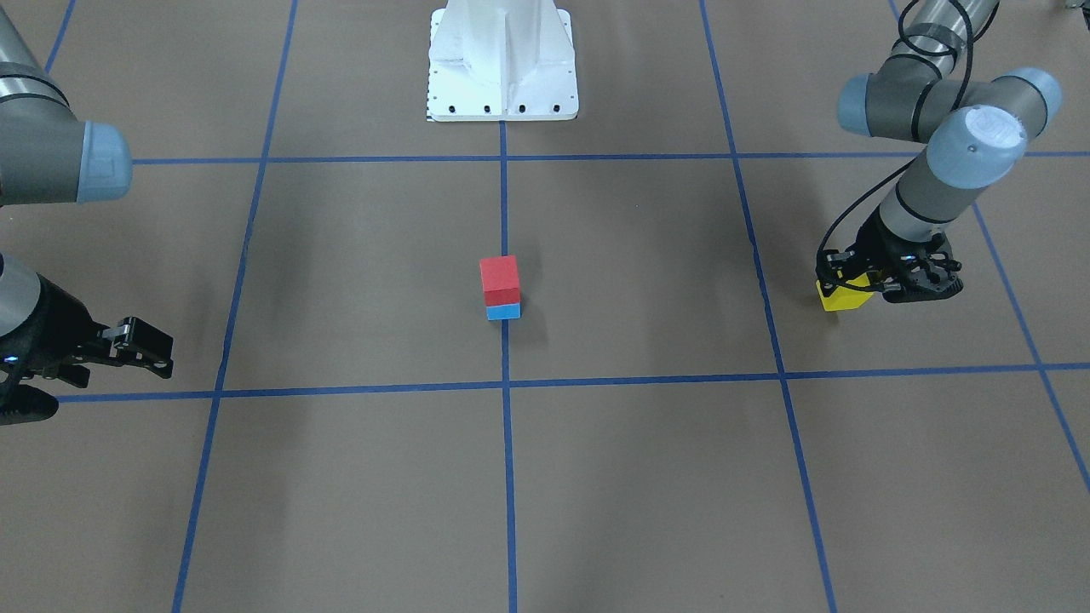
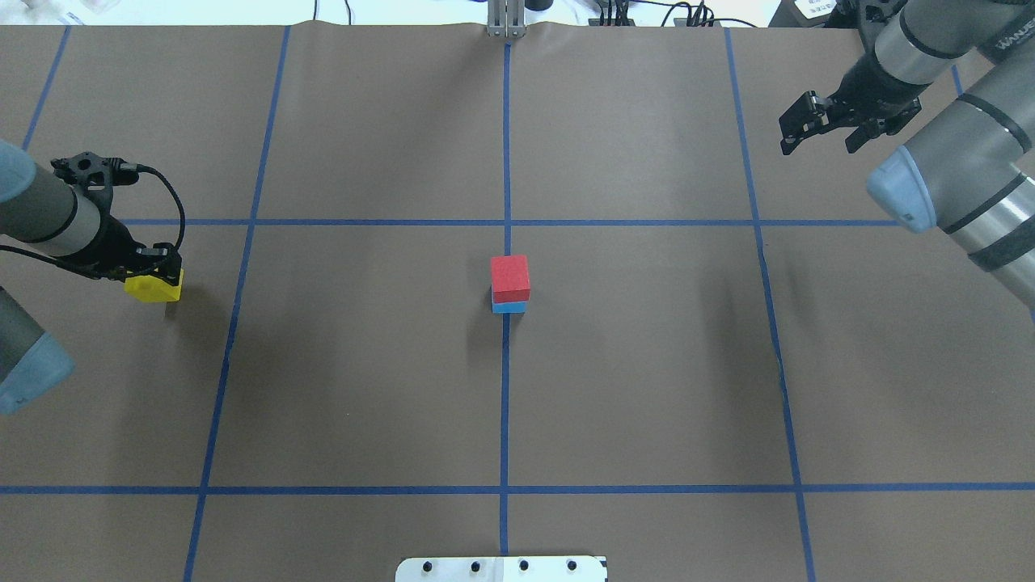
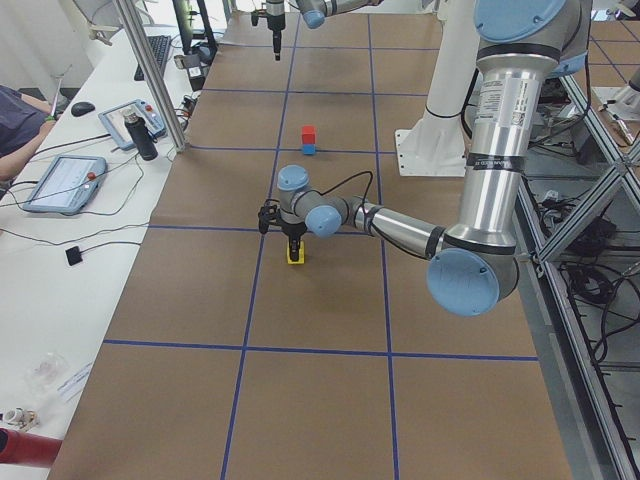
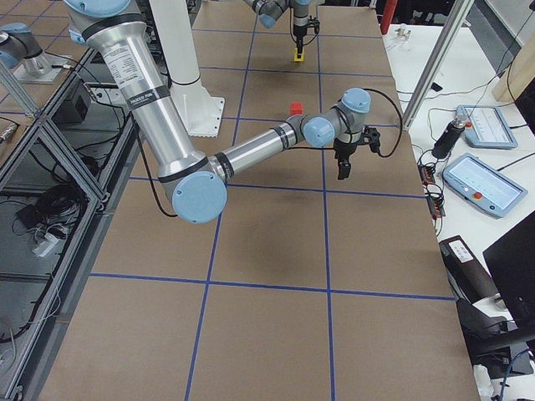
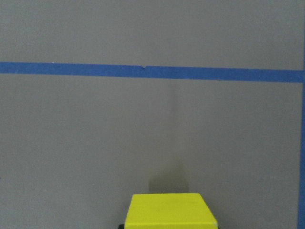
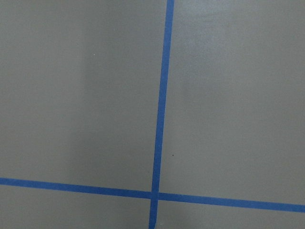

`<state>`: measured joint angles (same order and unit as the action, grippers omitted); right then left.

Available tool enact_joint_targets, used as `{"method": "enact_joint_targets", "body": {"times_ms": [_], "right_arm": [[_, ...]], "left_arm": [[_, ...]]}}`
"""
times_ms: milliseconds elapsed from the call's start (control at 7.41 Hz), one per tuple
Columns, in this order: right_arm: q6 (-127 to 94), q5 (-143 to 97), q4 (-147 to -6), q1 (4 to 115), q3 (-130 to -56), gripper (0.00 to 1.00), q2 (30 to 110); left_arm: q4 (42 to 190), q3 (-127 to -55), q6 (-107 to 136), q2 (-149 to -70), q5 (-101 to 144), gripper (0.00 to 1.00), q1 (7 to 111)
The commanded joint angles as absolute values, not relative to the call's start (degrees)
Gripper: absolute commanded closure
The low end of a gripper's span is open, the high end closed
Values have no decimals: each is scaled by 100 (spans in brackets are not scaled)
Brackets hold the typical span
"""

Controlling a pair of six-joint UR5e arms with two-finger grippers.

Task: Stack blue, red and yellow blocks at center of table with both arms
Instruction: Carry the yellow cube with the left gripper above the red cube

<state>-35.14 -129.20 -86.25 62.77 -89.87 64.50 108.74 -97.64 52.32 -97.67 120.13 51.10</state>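
A red block (image 2: 510,276) sits on a blue block (image 2: 509,307) at the table's centre, on the middle tape line; the stack also shows in the front-facing view (image 1: 499,279). My left gripper (image 2: 155,273) is at the table's left side, shut on a yellow block (image 2: 154,288), low over the table. The yellow block also shows in the front-facing view (image 1: 843,296) and at the bottom of the left wrist view (image 5: 169,211). My right gripper (image 2: 813,121) is open and empty, at the far right, well away from the stack.
Blue tape lines (image 2: 505,404) divide the brown table into a grid. The robot's white base (image 1: 502,64) stands at the near middle edge. Tablets (image 3: 60,180) and an operator's bench lie beyond the far edge.
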Motion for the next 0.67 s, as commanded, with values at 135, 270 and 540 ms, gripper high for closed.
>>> {"method": "enact_joint_targets", "body": {"times_ms": [135, 270, 540], "right_arm": [[-3507, -12920, -8631, 6275, -8983, 1, 6442], [-3516, -12920, -8631, 6284, -8982, 1, 6442], [-3516, -12911, -8631, 6293, -8982, 1, 6451]], "left_arm": [[8713, -10657, 5230, -10997, 12059, 100, 5221], [7814, -10748, 5238, -11778, 12050, 100, 5212], [6955, -10723, 5282, -12810, 12076, 100, 5186]]}}
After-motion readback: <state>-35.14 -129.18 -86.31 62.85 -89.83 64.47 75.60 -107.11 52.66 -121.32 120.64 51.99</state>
